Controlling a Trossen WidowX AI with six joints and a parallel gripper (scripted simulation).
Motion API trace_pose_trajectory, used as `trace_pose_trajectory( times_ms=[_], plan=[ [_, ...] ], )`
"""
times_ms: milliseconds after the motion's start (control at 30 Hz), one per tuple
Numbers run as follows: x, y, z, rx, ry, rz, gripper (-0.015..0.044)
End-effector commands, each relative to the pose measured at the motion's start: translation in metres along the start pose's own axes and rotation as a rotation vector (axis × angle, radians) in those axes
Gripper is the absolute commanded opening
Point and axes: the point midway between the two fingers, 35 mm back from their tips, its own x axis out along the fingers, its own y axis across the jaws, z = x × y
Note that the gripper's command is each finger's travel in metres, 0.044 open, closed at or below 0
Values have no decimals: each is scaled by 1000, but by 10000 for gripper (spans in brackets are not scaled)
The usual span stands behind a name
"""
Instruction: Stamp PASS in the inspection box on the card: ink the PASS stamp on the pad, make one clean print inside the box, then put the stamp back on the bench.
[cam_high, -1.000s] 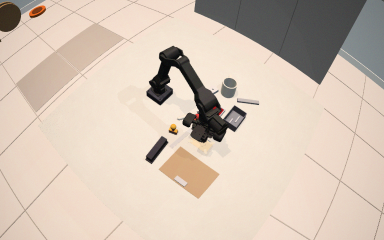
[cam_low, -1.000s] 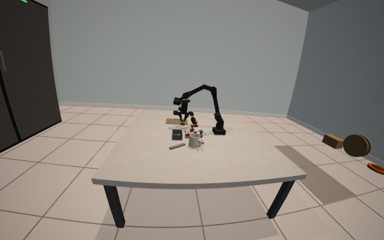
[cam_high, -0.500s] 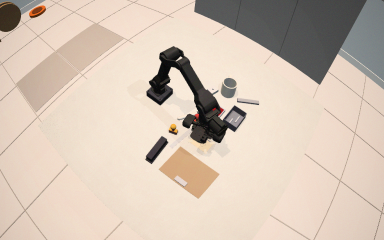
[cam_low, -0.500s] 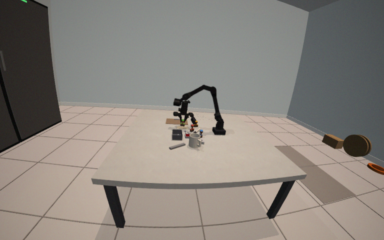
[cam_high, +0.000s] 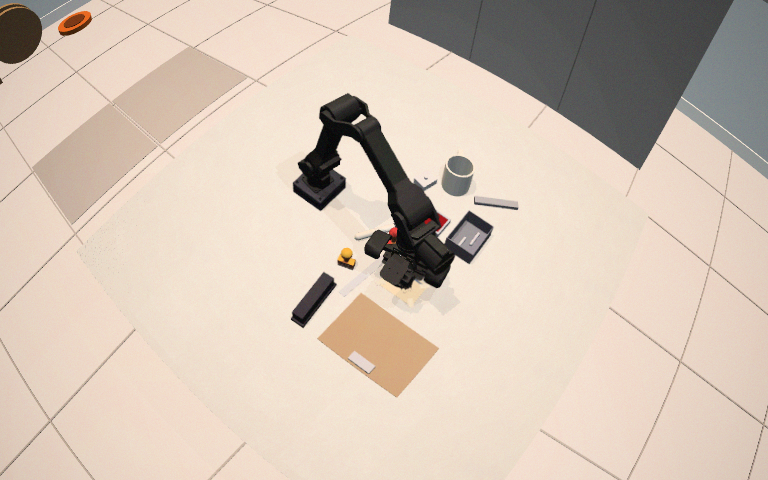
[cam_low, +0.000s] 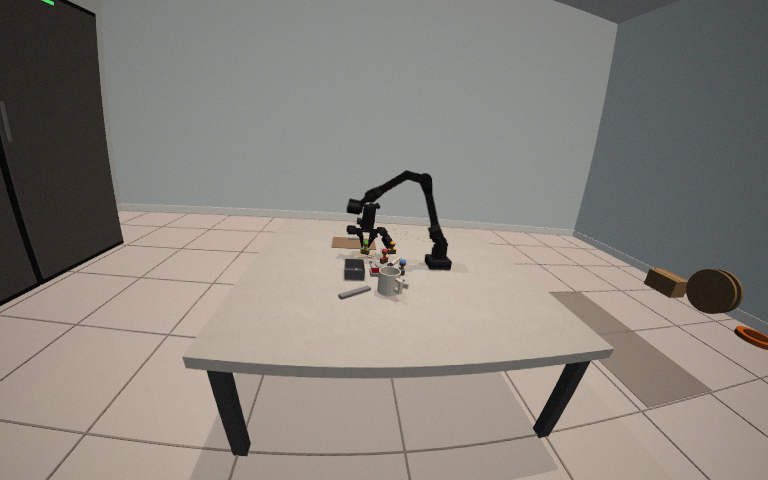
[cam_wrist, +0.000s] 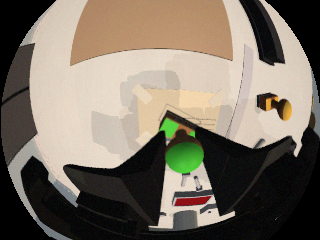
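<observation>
My gripper (cam_wrist: 180, 134) (cam_low: 365, 243) is shut on the green-knobbed stamp (cam_wrist: 184, 158) (cam_low: 365, 249), which hangs close over the card; whether it touches the card cannot be told. No PASS lettering can be read on it. The card (cam_wrist: 148, 111) (cam_high: 417, 293) is pale yellow, with tape at its corners. The thin box outline (cam_wrist: 181, 110) on it is partly hidden by the stamp, so any print beneath cannot be seen. The ink pad (cam_wrist: 192, 201) (cam_high: 441, 221) (cam_low: 375, 270) is red and lies behind the stamp, toward the mug.
A yellow stamp (cam_high: 346, 257) (cam_wrist: 284, 108), a red stamp (cam_low: 384, 255) and a blue stamp (cam_low: 402, 264) stand nearby. A dark tray (cam_high: 456, 249), a grey mug (cam_high: 456, 183) (cam_low: 388, 284) and a grey bar (cam_high: 496, 202) lie beyond the pad. A black stapler (cam_high: 313, 300) and brown board (cam_high: 379, 333) (cam_wrist: 150, 25) flank the card.
</observation>
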Motion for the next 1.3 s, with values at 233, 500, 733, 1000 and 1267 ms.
trace_pose_trajectory(
  times_ms=[233, 500, 733, 1000, 1267],
  plan=[
    [7, -2, 0, 0, -4, -3, 0],
    [8, -2, 0, 0, -4, -3, 0],
    [9, -2, 0, 0, -4, -3, 0],
    [11, -2, 0, 0, -4, -3, 0],
    [11, -2, 0, 0, -4, -3, 0]
  ],
)
